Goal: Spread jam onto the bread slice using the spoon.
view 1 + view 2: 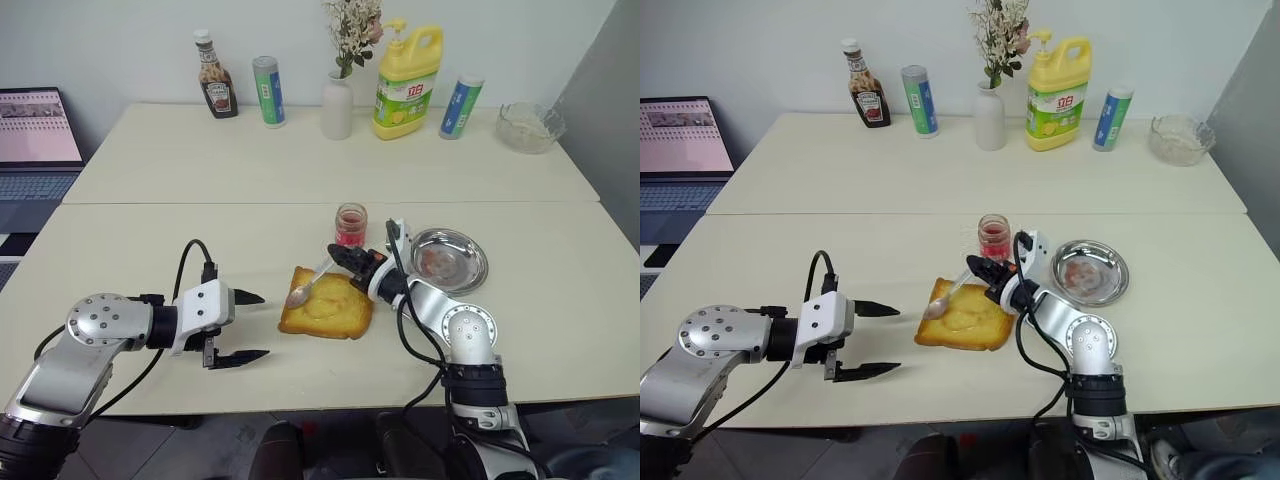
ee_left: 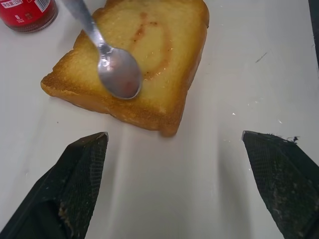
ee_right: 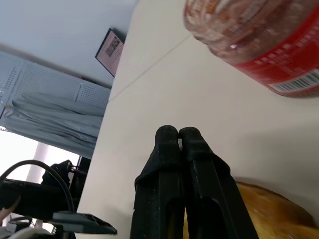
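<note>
A: Start at the tool. What has the right gripper (image 1: 347,258) got?

B: Its two black fingers are pressed together on the thin handle of the spoon (image 1: 305,288). From the wrist camera the fingertips look clamped flat against each other, and the handle itself is too thin to make out there. The bowl of the spoon hangs over the bread slice (image 1: 327,304), at the corner toward the robot's left, low over the crust or just touching it; I cannot tell which.

A: And the other one?

B: The left gripper (image 1: 240,326) is spread wide and holds nothing. It sits off the bread's left side, apart from it, fingers pointing toward the slice.

A: Where does the jam (image 1: 351,225) stand?

B: In its small clear jar just behind the bread, close to its far right corner. The steel dish (image 1: 450,259) lies to the right of the bread, past the right gripper.

A: How far along is the spreading?

B: I would judge it under way. A thin reddish curl already marks the middle of the slice, and the spoon's bowl carries only a faint pink film.

A: So how should this stroke go?

B: Keep the bowl's back flat and light on the crumb, and sweep from the left corner back across the middle toward the bare right side. Pressing hard would likely push the unheld slice along the table. If the film is spent, another dip in the jar behind the bread is needed.
</note>
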Controlling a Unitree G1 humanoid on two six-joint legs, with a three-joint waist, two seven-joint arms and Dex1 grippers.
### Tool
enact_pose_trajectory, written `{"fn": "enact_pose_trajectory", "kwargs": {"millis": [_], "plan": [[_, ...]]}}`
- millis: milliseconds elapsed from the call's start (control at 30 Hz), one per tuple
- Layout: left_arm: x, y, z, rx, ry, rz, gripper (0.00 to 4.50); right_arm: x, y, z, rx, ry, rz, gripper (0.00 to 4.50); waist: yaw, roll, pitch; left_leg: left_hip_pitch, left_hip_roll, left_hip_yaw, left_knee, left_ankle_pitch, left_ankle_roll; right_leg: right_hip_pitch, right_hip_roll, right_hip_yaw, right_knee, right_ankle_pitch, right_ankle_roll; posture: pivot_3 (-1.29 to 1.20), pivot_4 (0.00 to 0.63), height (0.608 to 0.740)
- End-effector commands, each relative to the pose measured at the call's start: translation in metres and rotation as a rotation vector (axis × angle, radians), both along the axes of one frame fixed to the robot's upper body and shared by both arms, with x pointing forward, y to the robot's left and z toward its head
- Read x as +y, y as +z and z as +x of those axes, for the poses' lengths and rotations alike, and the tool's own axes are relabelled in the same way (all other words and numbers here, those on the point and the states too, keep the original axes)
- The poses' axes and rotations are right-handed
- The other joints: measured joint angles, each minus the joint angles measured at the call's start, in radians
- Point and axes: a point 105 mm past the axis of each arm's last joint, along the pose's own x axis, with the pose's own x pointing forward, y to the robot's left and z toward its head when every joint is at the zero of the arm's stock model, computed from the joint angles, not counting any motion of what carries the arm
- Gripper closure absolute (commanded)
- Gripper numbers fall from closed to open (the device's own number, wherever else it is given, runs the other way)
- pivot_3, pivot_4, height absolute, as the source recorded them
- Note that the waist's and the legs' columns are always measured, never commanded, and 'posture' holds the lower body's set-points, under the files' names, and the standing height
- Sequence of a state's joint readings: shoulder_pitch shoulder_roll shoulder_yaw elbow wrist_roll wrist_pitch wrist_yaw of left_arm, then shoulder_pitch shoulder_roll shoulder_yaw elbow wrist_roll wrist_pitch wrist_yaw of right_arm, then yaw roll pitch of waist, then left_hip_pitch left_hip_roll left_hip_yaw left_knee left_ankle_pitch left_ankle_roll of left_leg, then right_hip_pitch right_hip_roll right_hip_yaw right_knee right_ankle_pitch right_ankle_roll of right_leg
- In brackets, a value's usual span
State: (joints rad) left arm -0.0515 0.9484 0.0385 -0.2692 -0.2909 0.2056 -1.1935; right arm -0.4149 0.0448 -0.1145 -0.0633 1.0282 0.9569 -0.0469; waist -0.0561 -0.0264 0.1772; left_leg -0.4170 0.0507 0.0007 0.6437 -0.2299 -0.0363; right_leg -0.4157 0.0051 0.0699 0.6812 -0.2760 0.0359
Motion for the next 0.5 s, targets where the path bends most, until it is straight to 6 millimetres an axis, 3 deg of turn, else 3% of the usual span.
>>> {"fn": "enact_pose_trajectory", "kwargs": {"millis": [33, 333, 500], "plan": [[0.0, 0.007, 0.001, -0.041, -0.015, 0.011, 0.0, -0.018, 0.009, -0.009, -0.041, 0.014, 0.004, 4.48, 0.0, 0.0, 0.0, 0.0, 0.0, 0.0, 0.0, 0.0, 0.0, 0.0, 0.0, 0.0, 0.0, 0.0, 0.0, 0.0, 0.15, 0.74], [-0.001, 0.007, 0.002, -0.045, -0.023, 0.008, 0.0, -0.061, 0.006, -0.015, -0.054, -0.037, -0.073, 4.48, -0.001, 0.0, 0.0, 0.0, 0.0, 0.0, 0.0, 0.0, 0.0, 0.0, 0.0, 0.0, 0.0, 0.0, 0.0, 0.0, 0.15, 0.74], [-0.002, 0.006, 0.004, -0.049, -0.025, 0.008, 0.0, -0.06, 0.022, -0.008, -0.074, -0.062, -0.013, 4.48, -0.001, 0.0, 0.0, 0.001, 0.0, 0.0, 0.001, 0.0, 0.0, 0.001, 0.0, 0.0, 0.0, 0.0, 0.001, 0.0, 0.15, 0.74]]}}
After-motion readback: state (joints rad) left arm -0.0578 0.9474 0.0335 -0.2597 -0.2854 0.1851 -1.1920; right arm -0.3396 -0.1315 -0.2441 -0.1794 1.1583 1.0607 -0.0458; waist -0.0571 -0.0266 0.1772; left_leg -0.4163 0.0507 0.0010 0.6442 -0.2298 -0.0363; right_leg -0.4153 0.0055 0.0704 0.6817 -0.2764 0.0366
